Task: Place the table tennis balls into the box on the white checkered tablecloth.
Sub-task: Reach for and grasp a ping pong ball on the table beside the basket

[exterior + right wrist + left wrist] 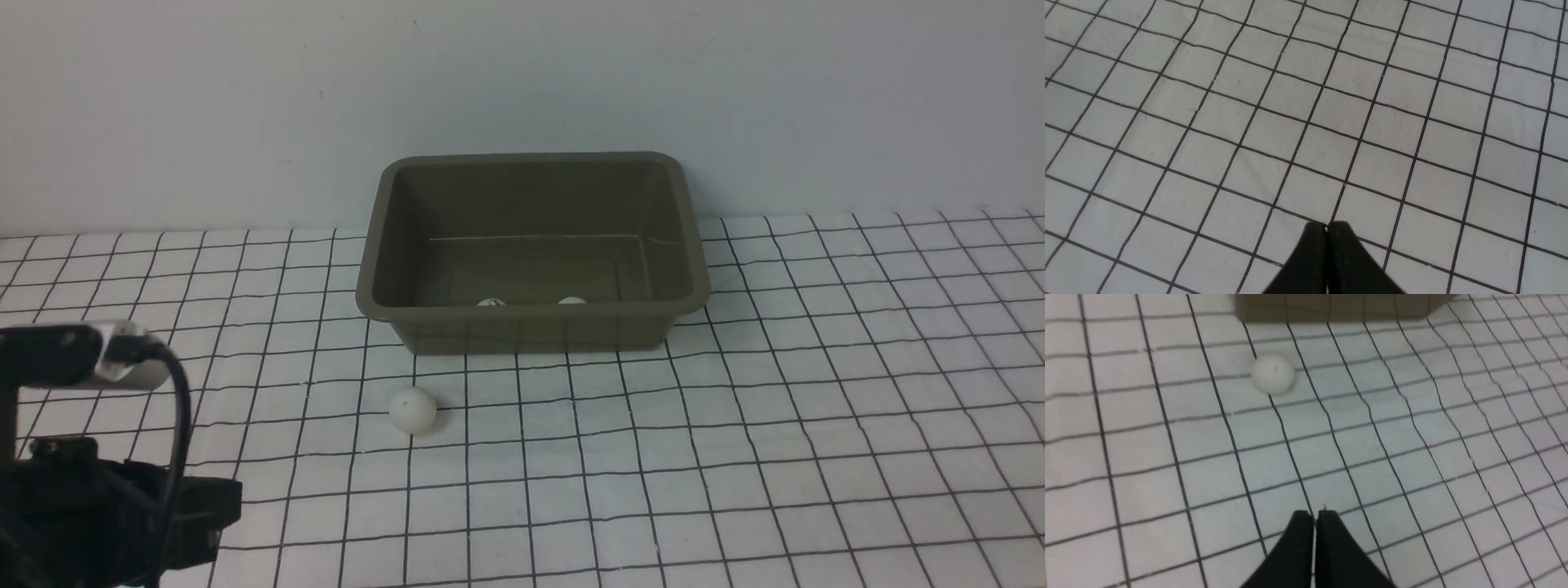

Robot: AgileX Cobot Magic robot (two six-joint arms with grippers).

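**A:** Where do the balls stand?

**B:** Two balls (491, 302) peek over the near rim inside the box (531, 333), at the upper centre of the front view. The loose ball (412, 410) lies on the tablecloth (735, 457), just below the box's near left corner and apart from its wall.

**A:** So I'd say picking up the third ball is the step in hand. And the claws?

**B:** The left gripper (1315, 514) shows at the bottom centre of its wrist view, fingers pressed together and holding nothing. The loose ball sits toward the upper left of that picture, well ahead of the tips. The right gripper (1327, 226) is likewise closed and empty, over bare cloth.

**A:** The left arm (98, 498), in the front view's lower left corner, looks the nearer one.

**B:** Agreed. As I judge it, the next move calls for spreading those fingers and reaching to straddle the ball. They should close gently, since it may roll at a nudge, and then lift it over the rim.
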